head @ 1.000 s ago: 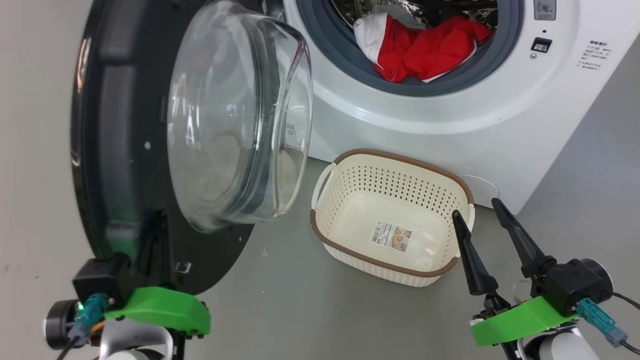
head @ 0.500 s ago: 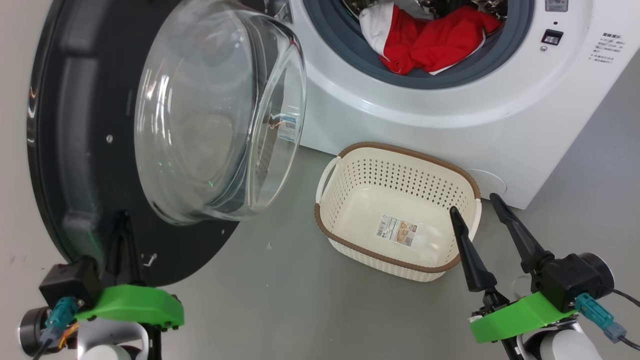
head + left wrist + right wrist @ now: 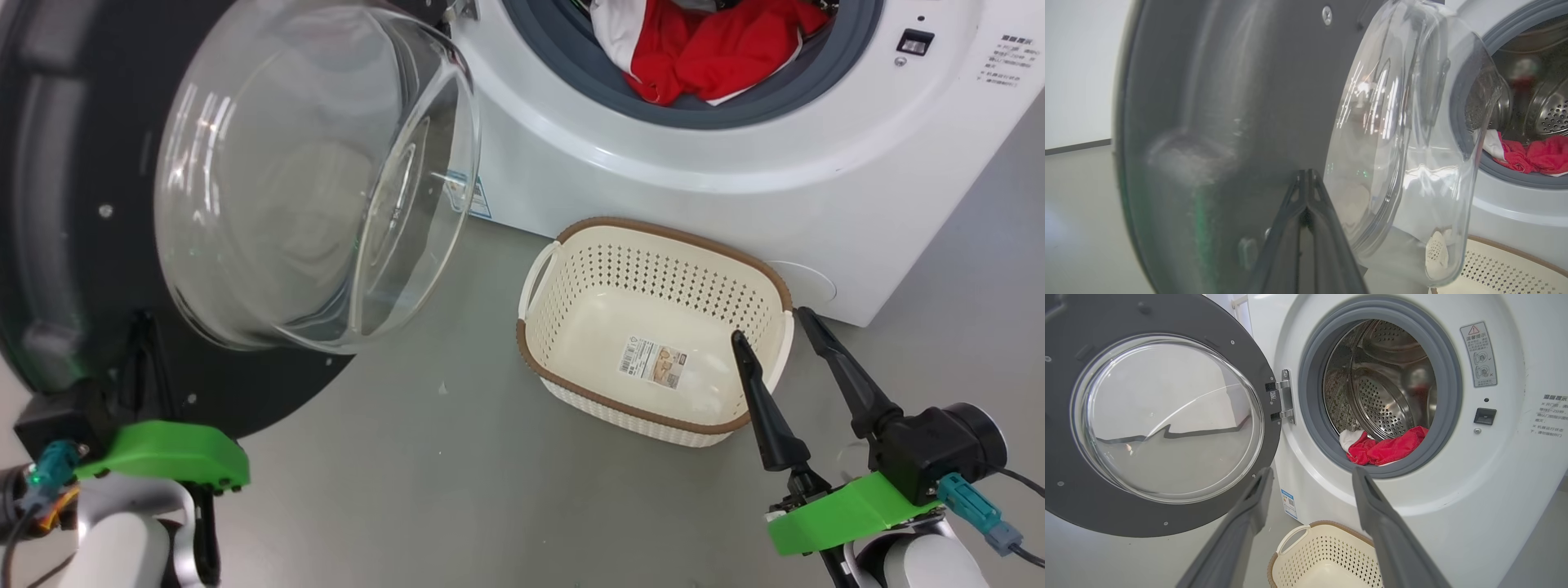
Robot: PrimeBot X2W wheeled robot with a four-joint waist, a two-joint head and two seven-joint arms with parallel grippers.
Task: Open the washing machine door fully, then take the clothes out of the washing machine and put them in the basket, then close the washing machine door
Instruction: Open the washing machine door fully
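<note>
At the back, the white washing machine (image 3: 735, 188), mouth uncovered for reaching into the drum. To its left, the door (image 3: 73, 204), swung wide on its hinge with the glass bowl facing the room. Probably close to fully open, judging by the angle.

On the floor (image 3: 457, 474), just in front of the machine and below its mouth, the basket (image 3: 637, 286), empty. Likely set there to shorten the trip for anything lifted out.

Inside the drum, heaped at the front lip on the grey seal, the clothes (image 3: 718, 49), red with a white part.

At the lower inner face of the door, the left gripper (image 3: 1306, 179), fingers pressed together with nothing between them, tips at the black rim. Apparently there to push rather than hold.

Near the basket's right end, the right gripper (image 3: 771, 323), fingers spread wide and empty, pointed toward the machine. Probably ready for the reach into the drum.
</note>
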